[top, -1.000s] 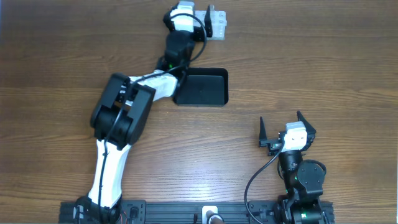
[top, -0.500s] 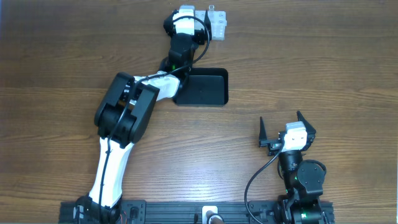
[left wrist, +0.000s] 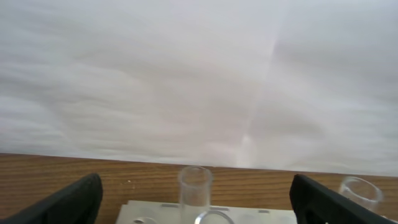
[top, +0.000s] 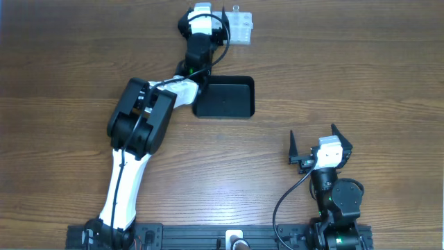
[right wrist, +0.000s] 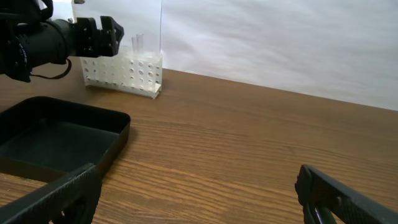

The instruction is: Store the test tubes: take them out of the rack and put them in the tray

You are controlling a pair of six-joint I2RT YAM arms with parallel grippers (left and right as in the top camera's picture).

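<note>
Wood-grain brown runs side to side across the bench [top: 374, 76], smooth and faintly glossy, and behind its far edge hangs a white, softly wrinkled backdrop [left wrist: 186, 74]. The left arm [top: 139, 125], black and white with bulky rounded joints, stretches from the near edge up to the far edge. There the left gripper [top: 220, 22] sits at the rack [top: 241, 29], its dark fingers [left wrist: 68, 202] spread wide on either side of one upright tube [left wrist: 194, 186] without touching it. The right arm [top: 336, 198] stands folded by the near edge toward the right side. The right gripper [top: 317, 144] is above bare wood, its black pointed fingers [top: 292, 148] also wide apart. A matte black plastic tray [top: 225, 101], rectangular with rounded corners and a low raised rim, lies just nearer than the rack, partly under the left arm. The rack is a small pale block, its side wall pierced with rows of round holes, standing close to the far edge near its middle. Clear glass test tubes [right wrist: 138, 43] with round open mouths rise from its top, and a second tube [left wrist: 357, 190] stands off to one side of the first.
</note>
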